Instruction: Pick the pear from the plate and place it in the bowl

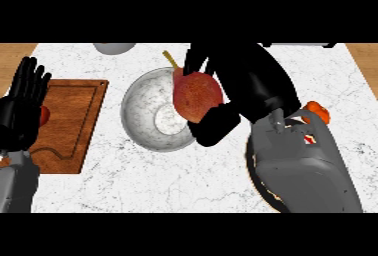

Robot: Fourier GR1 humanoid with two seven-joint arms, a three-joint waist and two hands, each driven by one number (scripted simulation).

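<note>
Pear (196,96), red with its stem pointing up-left, enclosed by the right hand (244,85): fingers curl over its upper end, thumb under its lower end. Fruit and hand are over the right part of the grey bowl (144,115). The plate (255,172) lies mostly hidden beneath the right forearm. The left hand (22,107), fingers straight and upward, shows at the left edge over a wooden cutting board (74,120).

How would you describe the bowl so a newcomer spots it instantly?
On the white marble counter, look just right of the brown wooden cutting board. The bowl is the round speckled grey-white dish there, under the red pear held by the right hand.
</note>
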